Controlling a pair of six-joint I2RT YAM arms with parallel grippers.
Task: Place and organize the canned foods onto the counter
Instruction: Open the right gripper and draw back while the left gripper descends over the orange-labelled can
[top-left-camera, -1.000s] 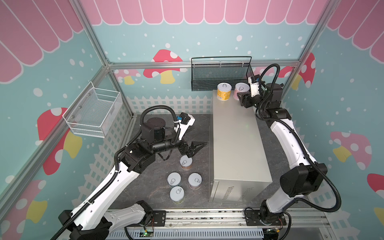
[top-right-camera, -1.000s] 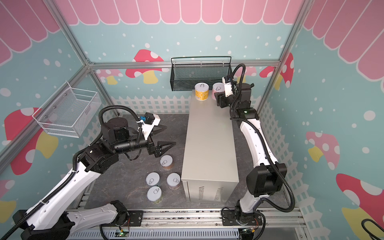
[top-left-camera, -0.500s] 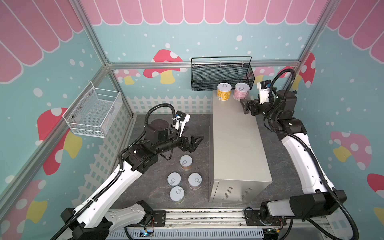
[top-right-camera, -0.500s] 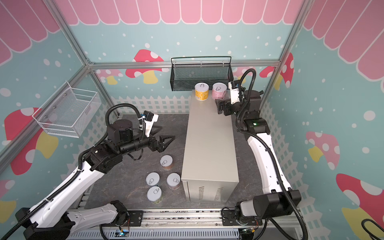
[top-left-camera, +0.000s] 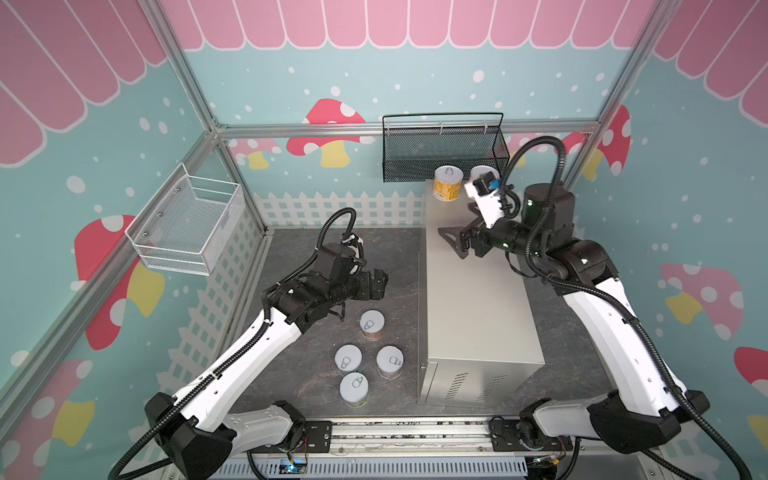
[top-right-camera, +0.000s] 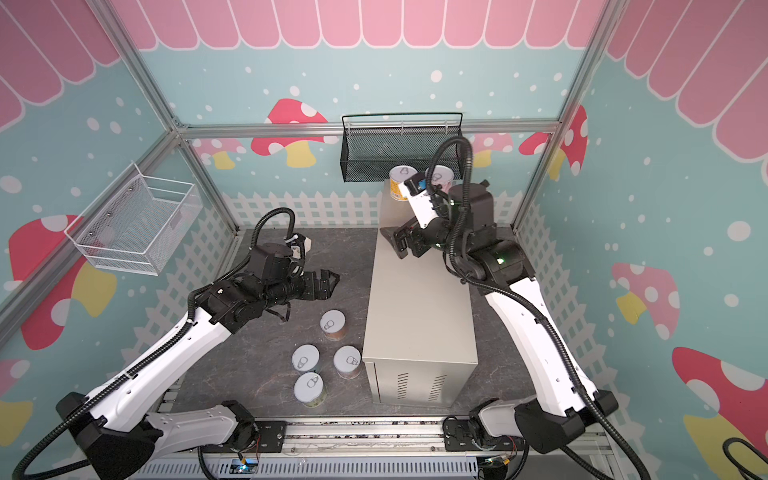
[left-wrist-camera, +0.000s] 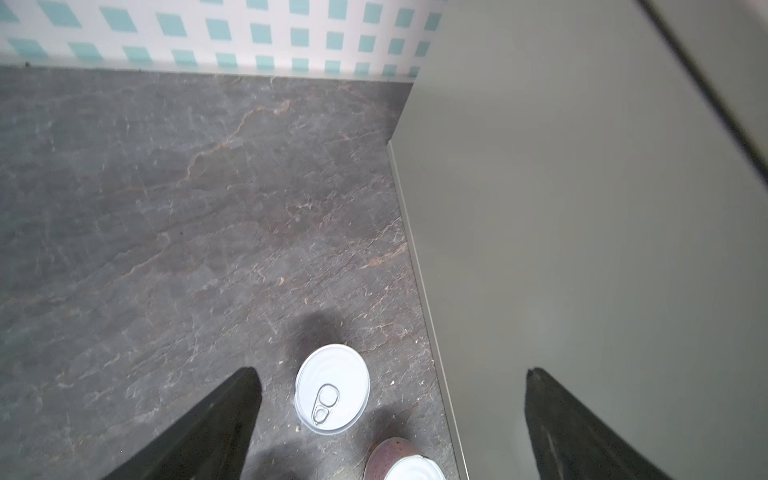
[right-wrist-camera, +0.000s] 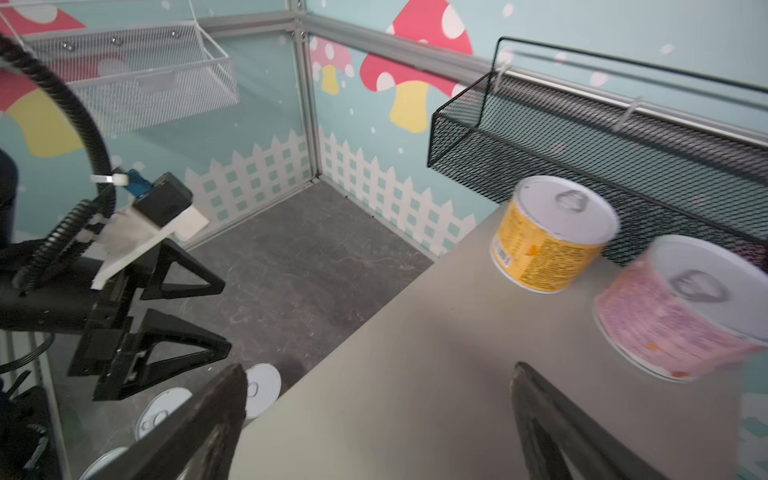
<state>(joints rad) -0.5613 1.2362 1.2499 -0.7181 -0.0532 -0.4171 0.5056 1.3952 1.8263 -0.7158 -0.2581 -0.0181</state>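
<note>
— Right gripper (top-left-camera: 454, 245) has let go: jaws apart, backed off the pink can (right-wrist-camera: 665, 316), which stands beside the yellow can (top-left-camera: 448, 183) on the cabinet (top-left-camera: 473, 299).
— Two placed, then. Four cans (top-left-camera: 348, 360) wait on the tabletop (top-left-camera: 299, 257) near the wide-open left gripper (top-left-camera: 380, 283).

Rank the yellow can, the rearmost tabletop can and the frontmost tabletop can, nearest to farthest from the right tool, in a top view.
1. yellow can, on the counter, just behind the right tool.
2. rearmost tabletop can, on the dark tabletop left of the counter.
3. frontmost tabletop can, same side, at the cluster's front.
</note>
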